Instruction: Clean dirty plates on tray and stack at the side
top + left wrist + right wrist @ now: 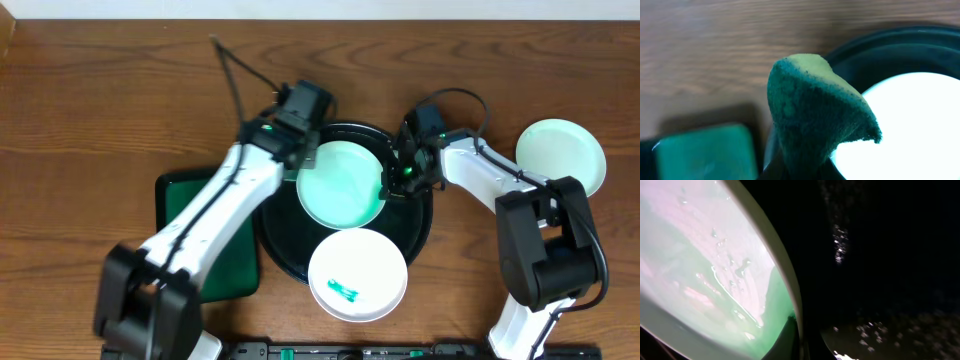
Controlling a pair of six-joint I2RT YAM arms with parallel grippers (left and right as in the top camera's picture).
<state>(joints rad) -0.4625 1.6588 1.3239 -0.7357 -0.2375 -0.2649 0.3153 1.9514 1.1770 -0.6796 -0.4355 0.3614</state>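
A pale-mint plate (pixel 340 185) lies on the round black tray (pixel 415 235), its surface wet and tinted green (pixel 705 265). My right gripper (pixel 390 183) is shut on this plate's right rim (pixel 795 305). My left gripper (pixel 303 140) is shut on a dark green sponge (pixel 815 115), held over the plate's far left edge (pixel 910 130). A second white plate (pixel 357 273) with a small teal smear sits at the tray's front, overhanging the rim. A third plate (pixel 561 155) rests on the table at the right.
A rectangular dark-green tray (pixel 205 235) lies left of the black tray, partly under my left arm, and also shows in the left wrist view (pixel 705 152). Brown wooden table (pixel 100 100) surrounds everything. A black cable (pixel 232 75) trails behind the left arm.
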